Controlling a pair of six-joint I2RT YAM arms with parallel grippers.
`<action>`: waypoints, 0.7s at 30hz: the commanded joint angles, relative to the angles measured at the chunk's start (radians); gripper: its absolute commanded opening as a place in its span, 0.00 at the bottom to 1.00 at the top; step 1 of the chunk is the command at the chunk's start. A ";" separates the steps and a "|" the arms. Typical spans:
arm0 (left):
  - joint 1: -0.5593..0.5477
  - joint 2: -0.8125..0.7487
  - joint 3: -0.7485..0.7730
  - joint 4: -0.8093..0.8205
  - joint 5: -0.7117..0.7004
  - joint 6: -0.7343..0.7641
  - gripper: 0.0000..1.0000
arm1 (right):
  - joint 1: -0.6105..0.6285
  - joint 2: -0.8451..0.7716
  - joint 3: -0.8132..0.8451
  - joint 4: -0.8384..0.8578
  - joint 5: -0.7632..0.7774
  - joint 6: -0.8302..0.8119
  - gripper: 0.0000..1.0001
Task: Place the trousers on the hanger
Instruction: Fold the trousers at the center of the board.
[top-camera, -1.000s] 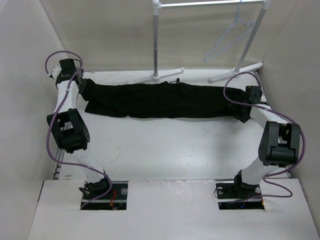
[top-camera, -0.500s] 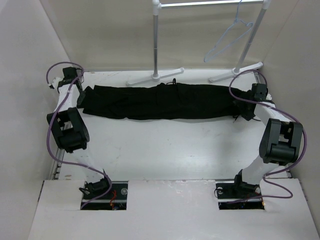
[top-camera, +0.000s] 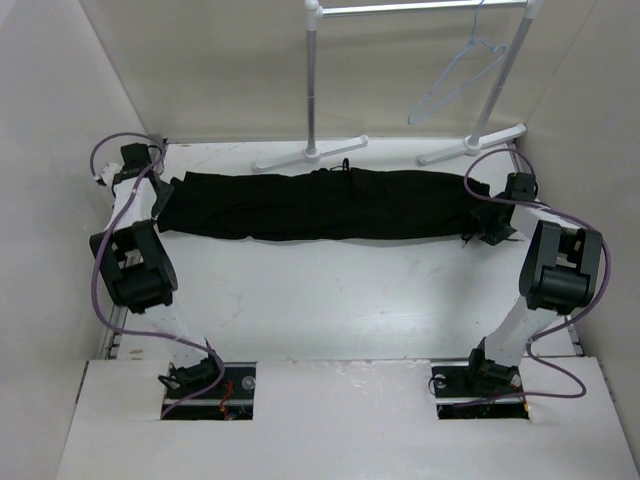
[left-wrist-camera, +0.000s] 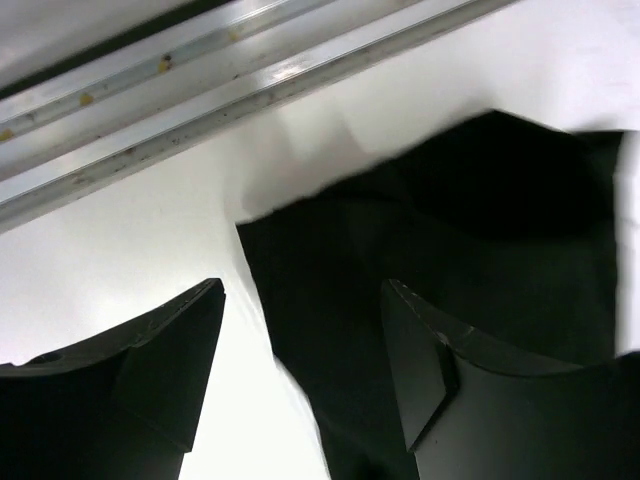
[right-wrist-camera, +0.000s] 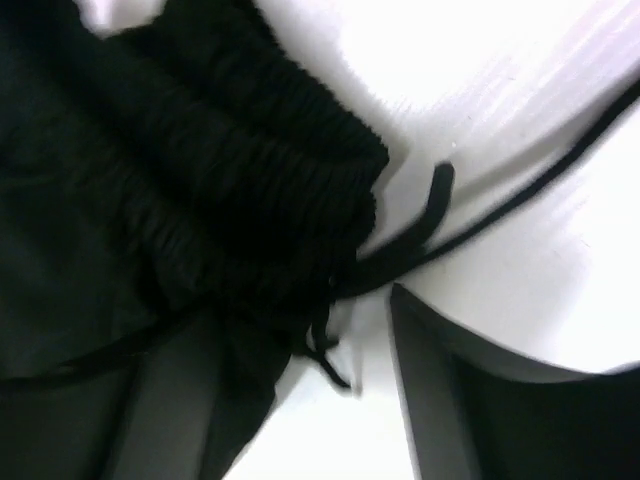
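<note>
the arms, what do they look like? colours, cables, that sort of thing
Both the left arm and the right arm have slim white links joined by bulky black joint housings. A purple cable loops loosely along each one. The jaws are matte black, flat and wedge-shaped.

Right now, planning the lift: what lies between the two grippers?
The trousers, laid out flat from left gripper to right gripper; the top view shows it.

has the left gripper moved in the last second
Yes. The left gripper pulled back toward the left base, farther from the rack's left foot.
</note>
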 joint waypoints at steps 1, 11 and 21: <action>-0.035 -0.162 -0.030 0.067 -0.026 -0.006 0.62 | 0.011 0.033 0.064 0.036 -0.029 0.043 0.58; -0.026 -0.083 0.043 0.065 0.029 0.019 0.62 | 0.008 -0.006 0.043 0.020 0.034 0.046 0.10; -0.074 0.327 0.527 -0.077 0.092 0.121 0.59 | -0.001 -0.065 -0.011 0.012 0.047 0.020 0.11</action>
